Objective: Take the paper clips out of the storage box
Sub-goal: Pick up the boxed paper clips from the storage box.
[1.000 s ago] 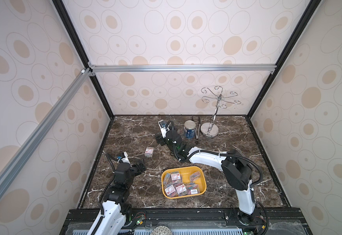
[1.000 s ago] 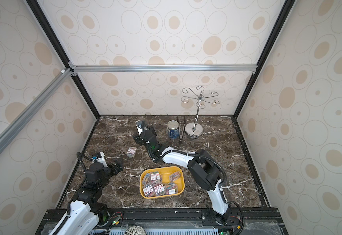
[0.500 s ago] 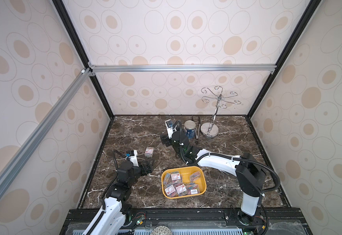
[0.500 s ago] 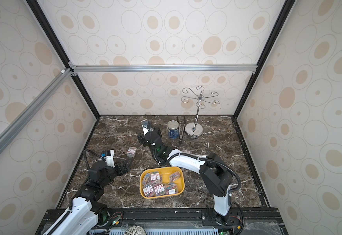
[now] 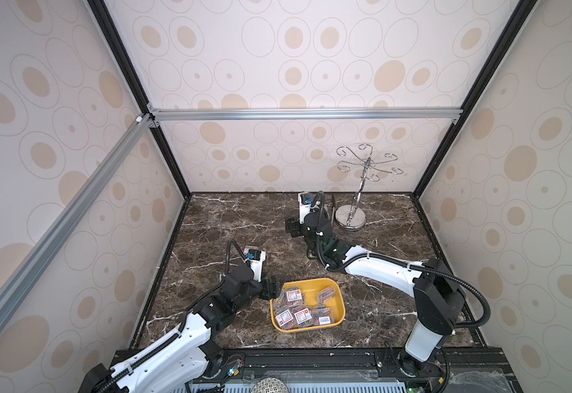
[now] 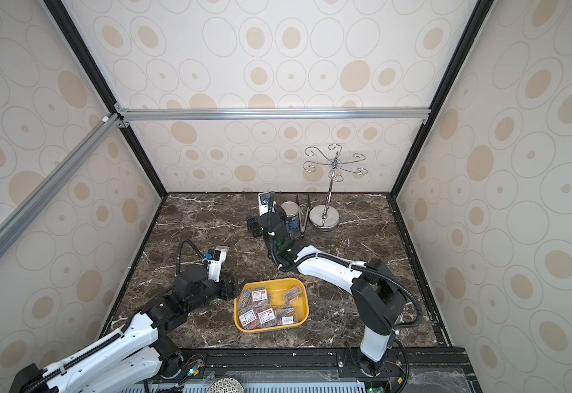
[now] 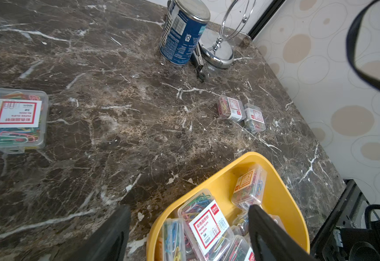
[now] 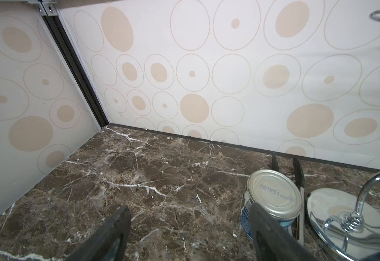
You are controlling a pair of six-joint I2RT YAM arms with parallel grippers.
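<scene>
The yellow storage box (image 5: 313, 287) (image 6: 278, 285) (image 7: 279, 196) sits at the front middle of the marble table with several clear cases of paper clips (image 5: 293, 294) (image 6: 259, 294) (image 7: 205, 223) in it. My left gripper (image 5: 272, 289) (image 6: 232, 289) (image 7: 189, 226) is open at the box's left end, with one finger over the table and the other above the box. Between them lie the rim and a labelled case. Three more cases lie on the table: one (image 7: 13, 119) near the left wrist and two (image 7: 241, 111) further off. My right gripper (image 5: 290, 228) (image 8: 189, 221) hangs open and empty at the back.
A blue-labelled tin can (image 6: 290, 216) (image 7: 182, 34) (image 8: 272, 198) stands beside my right gripper. Black tongs (image 6: 303, 214) and a chrome hook stand (image 5: 351, 216) stand next to it, near the back wall. Patterned walls close in the table on three sides.
My left arm has swung right, from the table's left side to the box's left end, and its jaws have narrowed a little. My right gripper has shifted right, toward the can.
</scene>
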